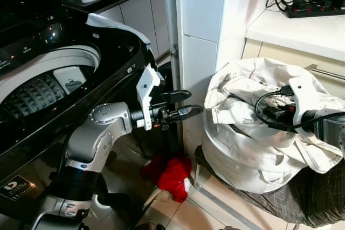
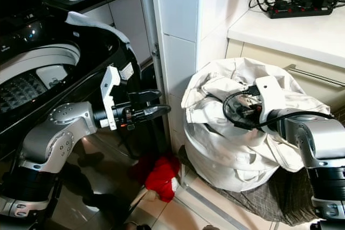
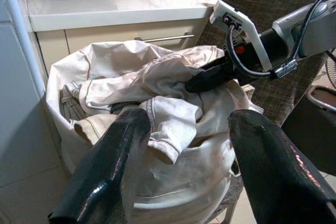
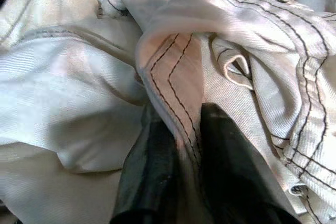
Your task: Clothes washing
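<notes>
**A:** So where are we at? The white clothes (image 1: 253,95) sit heaped in the laundry bag (image 1: 242,160) on the right, on a dark checked chair (image 1: 312,197). The washer (image 1: 48,79) stands open on the far left. That gap is what matters: whatever we lift has to travel left, across the tiled pillar (image 1: 199,30), to reach the drum.

**B:** Yep, and the right gripper (image 4: 181,145) is the nearer one by a mile. It's already down in the pile. In the right wrist view we see its two black fingers closed tight on a stitched fold of the white garment (image 4: 176,72), cloth pinched right between them.

**A:** Nice, the head views don't give us that. There the fingertips are buried under fabric and cable.

**B:** The left gripper (image 1: 180,105) hangs between washer and bag, pointing right toward the pile, fingers spread and nothing in them. Its wrist view looks straight at the bag and shows the right arm reaching in from the far side.

**A:** There's also a red cloth (image 1: 172,173) on the floor by the pillar, near the left arm.

**B:** We'd guess the lift comes next, then the swing left.
</notes>
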Available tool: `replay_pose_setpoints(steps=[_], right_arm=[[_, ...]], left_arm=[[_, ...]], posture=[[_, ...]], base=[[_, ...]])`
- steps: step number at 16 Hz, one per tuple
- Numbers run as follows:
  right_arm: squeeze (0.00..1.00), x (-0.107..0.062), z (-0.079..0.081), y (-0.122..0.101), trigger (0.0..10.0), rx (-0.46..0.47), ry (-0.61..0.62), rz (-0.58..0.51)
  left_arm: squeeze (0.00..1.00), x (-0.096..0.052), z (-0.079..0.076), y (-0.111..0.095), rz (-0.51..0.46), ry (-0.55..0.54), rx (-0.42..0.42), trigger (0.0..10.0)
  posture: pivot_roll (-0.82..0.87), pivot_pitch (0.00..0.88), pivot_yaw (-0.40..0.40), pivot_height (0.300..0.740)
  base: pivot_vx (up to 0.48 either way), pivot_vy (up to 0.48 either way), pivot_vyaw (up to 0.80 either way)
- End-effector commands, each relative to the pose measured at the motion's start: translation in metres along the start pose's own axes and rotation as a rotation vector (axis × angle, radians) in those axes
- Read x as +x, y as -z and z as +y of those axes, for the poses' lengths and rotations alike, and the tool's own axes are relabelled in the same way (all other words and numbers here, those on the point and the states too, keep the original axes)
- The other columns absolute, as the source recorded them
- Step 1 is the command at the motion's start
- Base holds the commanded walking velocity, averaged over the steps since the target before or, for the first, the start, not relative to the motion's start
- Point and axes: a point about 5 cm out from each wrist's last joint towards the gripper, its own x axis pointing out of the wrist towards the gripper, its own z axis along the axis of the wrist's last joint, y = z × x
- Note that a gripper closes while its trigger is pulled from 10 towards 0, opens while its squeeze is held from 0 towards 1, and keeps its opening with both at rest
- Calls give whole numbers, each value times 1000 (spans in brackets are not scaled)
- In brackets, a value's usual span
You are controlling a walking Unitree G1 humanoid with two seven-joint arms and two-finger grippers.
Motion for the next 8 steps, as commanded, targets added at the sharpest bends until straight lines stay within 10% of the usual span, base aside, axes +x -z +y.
replay_pose_setpoints(steps=[1,8], right_arm=[[0,-3,3,-7,0,21,-37,-52],[0,-32,-2,-56,0,110,-71,-302]], left_arm=[[0,-2,2,-2,-12,-19,15,10000],[0,3,15,-9,-51,-159,46,10000]], posture=[[-133,0,108,740],[-137,0,111,740]], base=[[0,0,0],[0,0,0]])
